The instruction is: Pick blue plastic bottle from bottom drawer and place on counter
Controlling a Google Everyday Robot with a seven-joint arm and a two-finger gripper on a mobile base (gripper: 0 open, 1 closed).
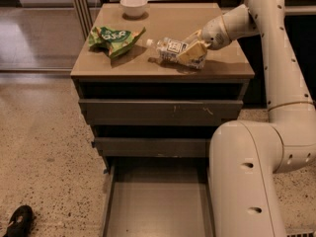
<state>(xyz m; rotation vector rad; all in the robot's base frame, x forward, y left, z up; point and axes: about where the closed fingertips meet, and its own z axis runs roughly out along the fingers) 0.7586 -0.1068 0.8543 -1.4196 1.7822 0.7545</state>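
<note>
The blue plastic bottle (170, 49), clear with a white cap and a printed label, lies on its side on the tan counter (148, 65), cap pointing left. My gripper (193, 51) reaches in from the right, and its cream fingers (193, 54) are around the bottle's right end, just above the counter top. The bottom drawer (155, 206) stands pulled out below, and its flat floor holds nothing.
A green snack bag (114, 37) lies on the counter's left part. A small white bowl (134, 5) stands at the counter's back edge. Two closed drawers (158, 110) sit above the open one. My arm's base (244, 181) fills the lower right. A dark shoe (19, 221) is at the bottom left.
</note>
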